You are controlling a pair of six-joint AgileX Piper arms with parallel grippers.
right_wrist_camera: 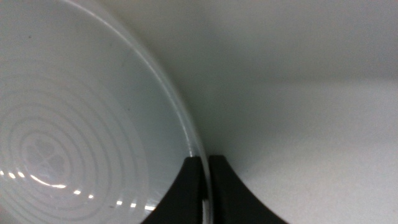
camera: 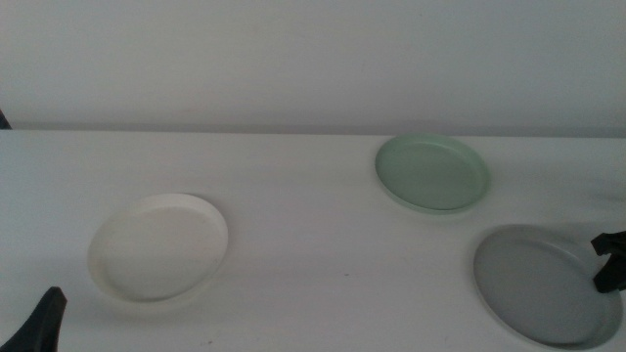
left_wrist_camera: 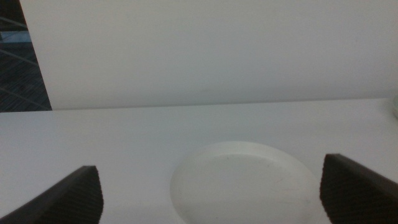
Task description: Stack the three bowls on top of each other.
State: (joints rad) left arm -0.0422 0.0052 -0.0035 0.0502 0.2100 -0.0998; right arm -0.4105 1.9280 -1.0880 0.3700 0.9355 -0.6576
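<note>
The cream-white bowl [camera: 158,246] lies on the white table [camera: 313,225] at the front left. The pale mint green bowl [camera: 432,172] lies at the back right. The grey bowl [camera: 543,284] is at the front right. My right gripper [camera: 608,264] is at the grey bowl's right edge. In the right wrist view it [right_wrist_camera: 204,186] is shut on the rim of the grey bowl [right_wrist_camera: 74,124], one jaw inside and one outside. My left gripper [camera: 39,323] waits at the front left corner, open [left_wrist_camera: 211,199], with the cream-white bowl [left_wrist_camera: 245,183] just ahead of it.
A plain white wall [camera: 313,59] rises behind the table's far edge. A dark gap [left_wrist_camera: 22,62] shows past the wall's end in the left wrist view. Bare table lies between the cream-white bowl and the other two bowls.
</note>
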